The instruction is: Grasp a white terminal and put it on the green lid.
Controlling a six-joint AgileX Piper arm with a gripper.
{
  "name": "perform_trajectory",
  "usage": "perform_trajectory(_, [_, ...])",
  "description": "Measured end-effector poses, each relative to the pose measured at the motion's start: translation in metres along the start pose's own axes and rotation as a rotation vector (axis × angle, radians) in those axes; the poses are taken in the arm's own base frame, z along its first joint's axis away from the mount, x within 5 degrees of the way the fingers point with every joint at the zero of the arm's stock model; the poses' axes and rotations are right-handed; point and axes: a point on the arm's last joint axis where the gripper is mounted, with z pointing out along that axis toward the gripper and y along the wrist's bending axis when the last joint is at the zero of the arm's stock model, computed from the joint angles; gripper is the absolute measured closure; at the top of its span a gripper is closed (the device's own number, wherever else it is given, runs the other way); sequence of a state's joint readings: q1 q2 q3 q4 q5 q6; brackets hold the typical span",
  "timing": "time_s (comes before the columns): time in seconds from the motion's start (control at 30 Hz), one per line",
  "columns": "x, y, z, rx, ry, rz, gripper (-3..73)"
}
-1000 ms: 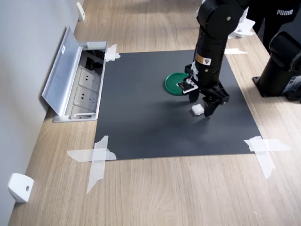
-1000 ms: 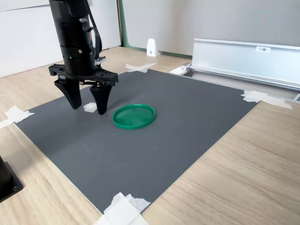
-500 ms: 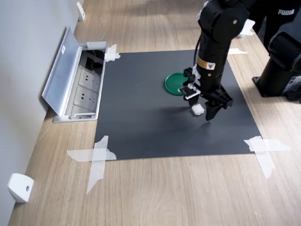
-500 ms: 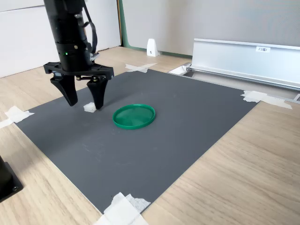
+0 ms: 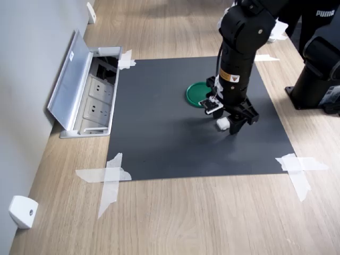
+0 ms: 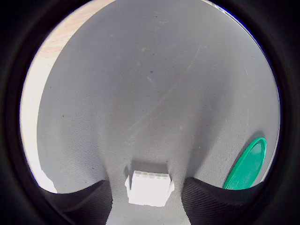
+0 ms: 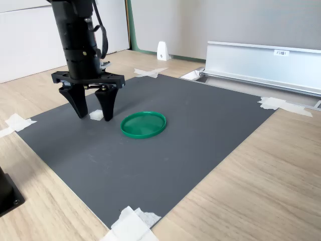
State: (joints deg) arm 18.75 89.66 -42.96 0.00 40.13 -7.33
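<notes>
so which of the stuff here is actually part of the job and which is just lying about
In the job:
- tiny white blocky plastic terminal, lying between the open gripper's fingers
- flat round dark-green plastic lid

Just lying about:
- dark grey mat with white tape crosses
- open metal desk socket box
- white wedge-shaped box

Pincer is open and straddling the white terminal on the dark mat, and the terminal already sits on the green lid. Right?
Not quite. The pincer is open around the white terminal, but the terminal lies on the dark mat, apart from the green lid. The wrist view shows the gap; the second exterior view agrees.
</notes>
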Motion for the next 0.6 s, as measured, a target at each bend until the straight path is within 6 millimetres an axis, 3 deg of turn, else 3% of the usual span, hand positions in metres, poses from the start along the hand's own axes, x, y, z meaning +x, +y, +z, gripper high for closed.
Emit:
perform_trajectory(0.13, [-0.0003, -0.0006, 0.0, 0.007, -0.003, -0.008, 14.1])
perform_trajectory(0.37, [-0.0006, -0.0007, 0.0003, 0.007, -0.005, -0.008, 37.9])
perform_trajectory(0.6, [-0.0051, -0.0013, -0.0088, 0.009, -0.012, -0.077, 37.7])
